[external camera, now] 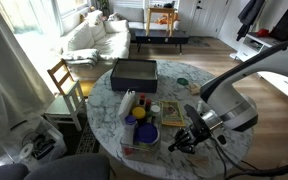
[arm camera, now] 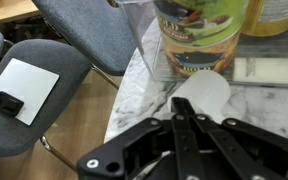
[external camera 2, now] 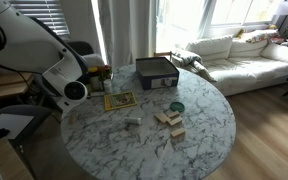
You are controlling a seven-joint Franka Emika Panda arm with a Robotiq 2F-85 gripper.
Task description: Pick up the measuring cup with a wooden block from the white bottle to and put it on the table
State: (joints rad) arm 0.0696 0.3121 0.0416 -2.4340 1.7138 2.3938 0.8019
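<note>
My gripper [arm camera: 179,103] is shut, its fingertips together just above a white rounded object [arm camera: 206,88] at the edge of the marble table [arm camera: 134,85]. I cannot tell whether they touch it. In an exterior view the gripper [external camera: 189,136] hangs low over the near right part of the table [external camera: 184,90]. The slim white bottle [external camera: 129,103] lies near some wooden blocks. Several wooden blocks [external camera 2: 170,121] lie mid-table in an exterior view. I cannot make out a measuring cup clearly.
A clear jar with a colourful label [arm camera: 194,30] stands just beyond the gripper. A dark box [external camera: 134,71] sits at the far side of the table, also in an exterior view [external camera 2: 156,72]. There is a green lid [external camera 2: 176,106]. Grey chairs [arm camera: 24,90] stand beside the table edge.
</note>
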